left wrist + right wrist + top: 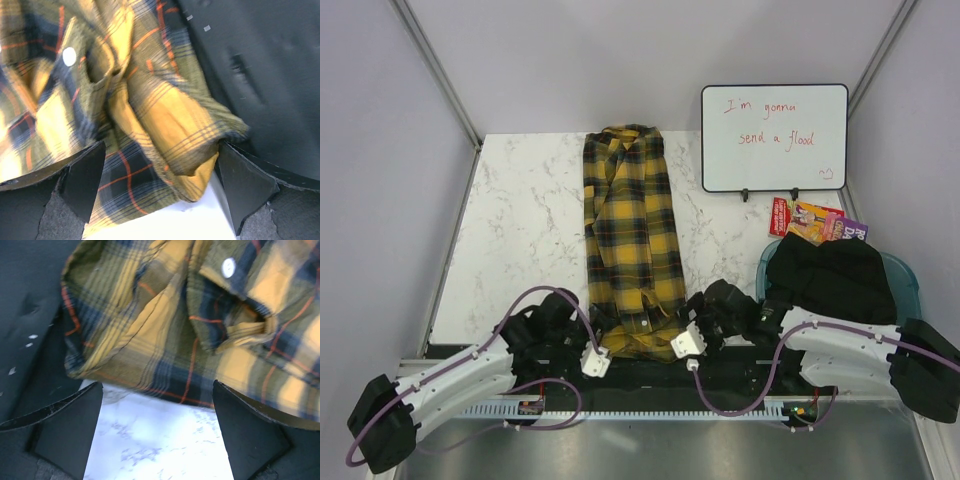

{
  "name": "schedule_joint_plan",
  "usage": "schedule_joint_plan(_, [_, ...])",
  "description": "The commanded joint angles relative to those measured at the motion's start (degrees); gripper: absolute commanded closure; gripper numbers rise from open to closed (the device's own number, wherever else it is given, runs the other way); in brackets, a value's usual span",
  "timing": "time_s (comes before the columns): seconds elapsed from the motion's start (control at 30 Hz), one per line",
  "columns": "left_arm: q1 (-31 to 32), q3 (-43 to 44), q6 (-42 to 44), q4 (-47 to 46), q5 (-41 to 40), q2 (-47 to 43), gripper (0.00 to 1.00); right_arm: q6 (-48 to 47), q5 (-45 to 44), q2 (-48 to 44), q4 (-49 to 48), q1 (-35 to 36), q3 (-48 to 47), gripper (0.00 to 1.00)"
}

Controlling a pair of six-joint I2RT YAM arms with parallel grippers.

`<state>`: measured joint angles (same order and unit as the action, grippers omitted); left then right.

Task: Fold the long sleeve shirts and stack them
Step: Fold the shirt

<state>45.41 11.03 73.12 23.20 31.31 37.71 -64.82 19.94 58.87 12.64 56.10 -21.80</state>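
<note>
**Plaid shirt laid out as a long strip on the tabletop, a gripper at each near corner.**

Item: one shirt, yellow-and-black plaid with thin red lines, folded narrow. The collar is at its far end and the hem at its near end, reaching the dark strip along the tabletop's front edge.
Left gripper: at the shirt's near-left corner, fingers spread wide. The rumpled hem lies between them, but they are not closed on it.
Right gripper: at the shirt's near-right corner, fingers spread wide over bare marble, holding nothing. The hem lies just beyond the tips.
Whiteboard: right of the shirt's collar end, upright, with red handwriting.
Packet: right of the shirt's middle.
Bin: right of the shirt's near end, holding black cloth.
</note>
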Motion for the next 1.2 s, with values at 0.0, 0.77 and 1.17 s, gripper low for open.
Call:
schedule_joint_plan(0.0, [0.2, -3.5, 0.2, -9.6, -3.9, -4.0, 0.01, -1.9, -5.9, 1.2, -12.2, 3.2, 2.8, 0.02])
schedule_joint_plan(0.77, [0.3, -5.2, -0.3, -26.3, -3.9, -2.6, 0.01, -7.3, -5.5, 1.9, -22.3, 8.2, 9.1, 0.02])
schedule_joint_plan(1.17, [0.4, -2.6, -0.3, -27.6, -2.8, -3.6, 0.01, -6.8, -4.6, 2.5, -21.0, 8.3, 5.7, 0.05])
